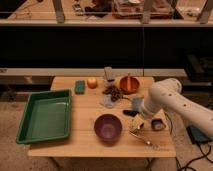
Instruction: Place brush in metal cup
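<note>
One of my gripper's open fingers is a short dark shape above the wooden table [85,112], right of the purple bowl [108,127]. My gripper [137,123] hangs low over the table at the end of the white arm [165,97]. The gripper's other finger is the dark shape above the table to the right, near the table's right edge. A thin silver fork [142,139] lies in front of the gripper.
A green tray [45,115] fills the table's left side. At the back stand a green sponge [79,87], a yellow-orange fruit [92,82], an orange bowl [129,84], a brown clump [114,91] and a blue-grey cup [136,103]. A dark shelf unit rises behind the table.
</note>
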Robot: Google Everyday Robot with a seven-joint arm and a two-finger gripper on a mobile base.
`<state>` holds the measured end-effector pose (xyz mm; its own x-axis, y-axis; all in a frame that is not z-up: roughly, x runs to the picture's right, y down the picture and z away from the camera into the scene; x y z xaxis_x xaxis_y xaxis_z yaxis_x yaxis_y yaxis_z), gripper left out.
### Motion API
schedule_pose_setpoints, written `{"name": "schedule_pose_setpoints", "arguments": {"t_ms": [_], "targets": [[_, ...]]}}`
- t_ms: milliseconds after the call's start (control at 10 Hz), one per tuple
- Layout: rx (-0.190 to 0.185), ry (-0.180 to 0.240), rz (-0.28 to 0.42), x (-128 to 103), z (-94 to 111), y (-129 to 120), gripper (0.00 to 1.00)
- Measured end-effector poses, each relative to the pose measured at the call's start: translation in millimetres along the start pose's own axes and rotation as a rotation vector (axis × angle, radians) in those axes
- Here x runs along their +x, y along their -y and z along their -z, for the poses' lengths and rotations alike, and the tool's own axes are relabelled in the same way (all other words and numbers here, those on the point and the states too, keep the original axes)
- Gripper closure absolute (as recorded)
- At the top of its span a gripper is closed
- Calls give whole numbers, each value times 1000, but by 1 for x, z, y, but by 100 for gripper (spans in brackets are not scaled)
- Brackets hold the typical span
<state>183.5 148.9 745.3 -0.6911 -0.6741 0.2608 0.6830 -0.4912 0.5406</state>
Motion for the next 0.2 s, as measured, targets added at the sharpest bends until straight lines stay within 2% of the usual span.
{"name": "schedule_pose_setpoints", "arguments": {"t_ms": [200], "targets": [[0,-2,2,2,0,1,20]]}}
